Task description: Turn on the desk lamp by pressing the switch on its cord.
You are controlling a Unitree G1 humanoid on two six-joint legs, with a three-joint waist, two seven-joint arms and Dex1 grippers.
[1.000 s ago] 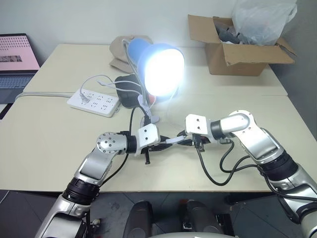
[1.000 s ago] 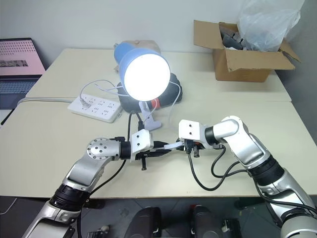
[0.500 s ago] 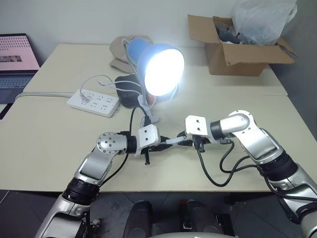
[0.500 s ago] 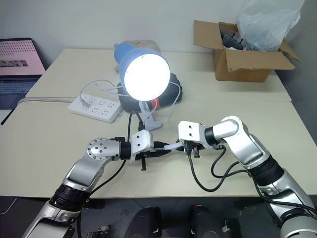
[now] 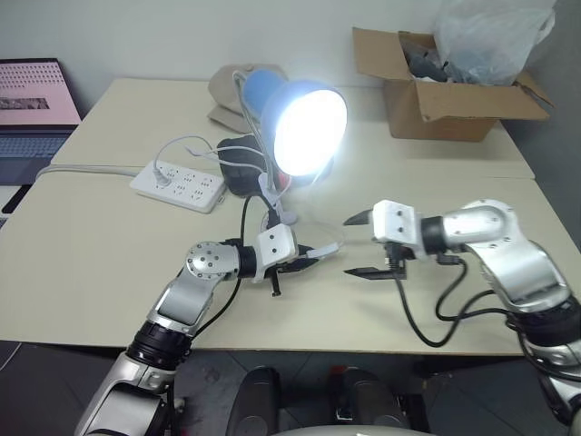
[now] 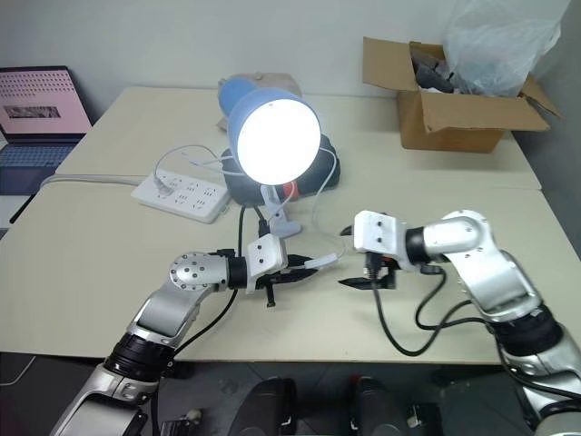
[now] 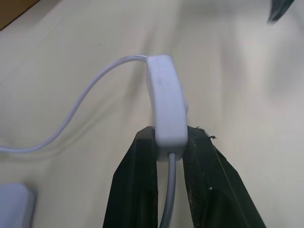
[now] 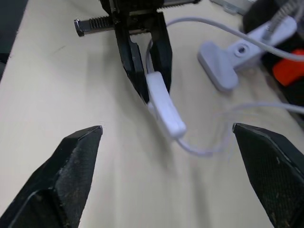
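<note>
The desk lamp (image 5: 304,127) stands at the table's middle back, its blue shade tilted toward me and its bulb glowing brightly. Its thin white cord (image 7: 85,109) loops across the table to the switch (image 7: 166,104), a small white oblong piece. My left gripper (image 5: 304,263) is shut on the switch's near end and holds it just above the tabletop. My right gripper (image 5: 359,245) hovers a short way to the right of the switch (image 8: 166,107), open wide, with nothing between its fingers.
A white power strip (image 5: 179,186) lies left of the lamp's dark base (image 5: 238,168). An open cardboard box (image 5: 445,86) sits at the back right, a laptop (image 5: 32,100) at the far left. A white clip (image 8: 223,64) rests near the base.
My right gripper has opened wide and drawn back to the right, off the switch. The left gripper still holds the switch. The lamp glows as before.
</note>
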